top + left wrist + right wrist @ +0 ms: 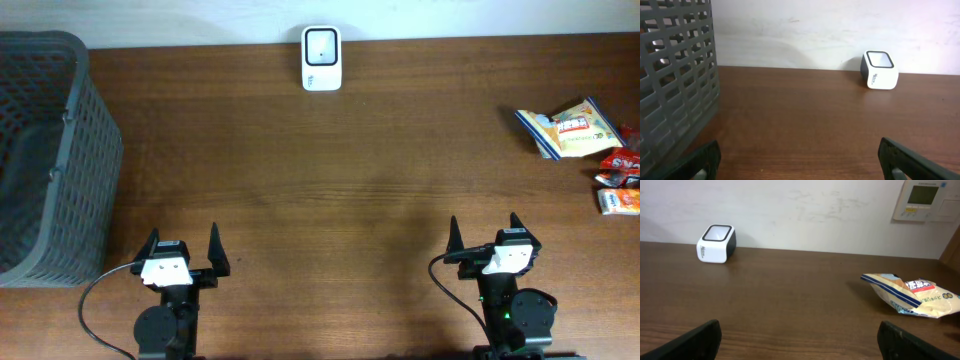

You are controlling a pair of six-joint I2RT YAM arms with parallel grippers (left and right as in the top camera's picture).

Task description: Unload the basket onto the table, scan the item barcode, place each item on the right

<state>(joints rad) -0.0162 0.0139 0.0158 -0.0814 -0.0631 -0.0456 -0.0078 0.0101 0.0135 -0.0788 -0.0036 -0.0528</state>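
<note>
A white barcode scanner (321,58) with a dark window stands at the table's far edge, seen also in the left wrist view (879,70) and the right wrist view (716,243). A yellow-and-white snack bag (566,128) lies at the right, crumpled on the wood (914,295). Red-and-orange packets (620,180) lie beside it at the right edge. My left gripper (183,250) sits near the front left, open and empty (799,159). My right gripper (484,236) sits near the front right, also open and empty (799,339).
A dark grey mesh basket (45,160) fills the left side, close to the left gripper (675,75). A wall panel (926,200) hangs behind the table. Brown wood (330,190) stretches between the arms and the scanner.
</note>
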